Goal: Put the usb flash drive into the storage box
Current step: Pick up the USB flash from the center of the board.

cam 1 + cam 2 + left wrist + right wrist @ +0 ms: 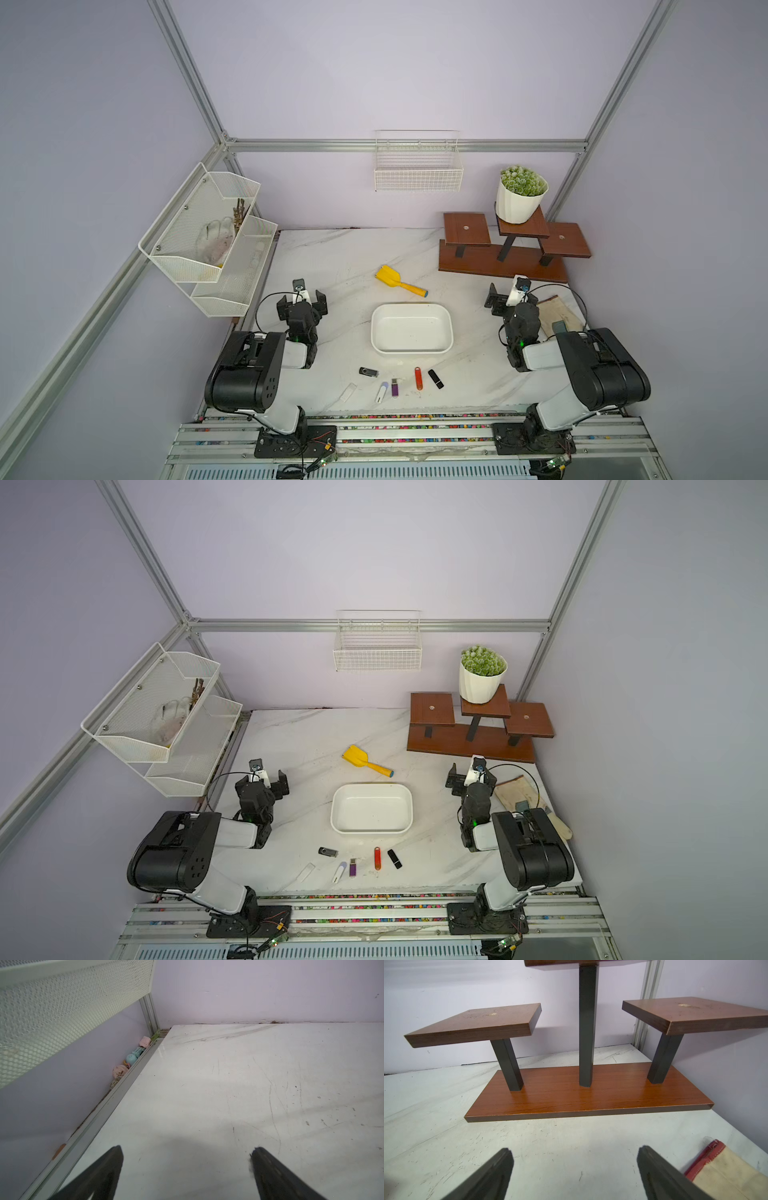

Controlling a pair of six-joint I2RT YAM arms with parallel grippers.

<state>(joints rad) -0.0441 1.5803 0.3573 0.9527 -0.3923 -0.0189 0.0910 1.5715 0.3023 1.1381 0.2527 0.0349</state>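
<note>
Left wrist view first: the left gripper [187, 1148] stands spread wide over bare table [228, 1084], nothing between the jaws. Right wrist view, same story: the right gripper [574, 1148] is spread and empty, facing the wooden stand [587, 1093], with a cloth [726, 1172] just beside one finger.

In both top views, the box [411, 330] sits mid-table between the two arms, and it's empty. The drives are all out on the table, a loose row of six between the box and the front edge: swivel drive [368, 372], clear drive [348, 391], white drive [382, 392], purple drive [395, 387], red drive [418, 378], black drive [436, 379]. None touches the box. A yellow scoop [400, 282] lies beyond the box, out of play.

I'd call this the very start: no drive picked, both grippers well apart from the row. The next move, as I read it, means choosing one drive, bringing a gripper over the front edge, tipping it down and lining the jaws across the drive's narrow width. The drives lie flat and low, so the fingers must come right down to the table to pinch. Red and black look handiest for the right arm, the swivel for the left
</note>
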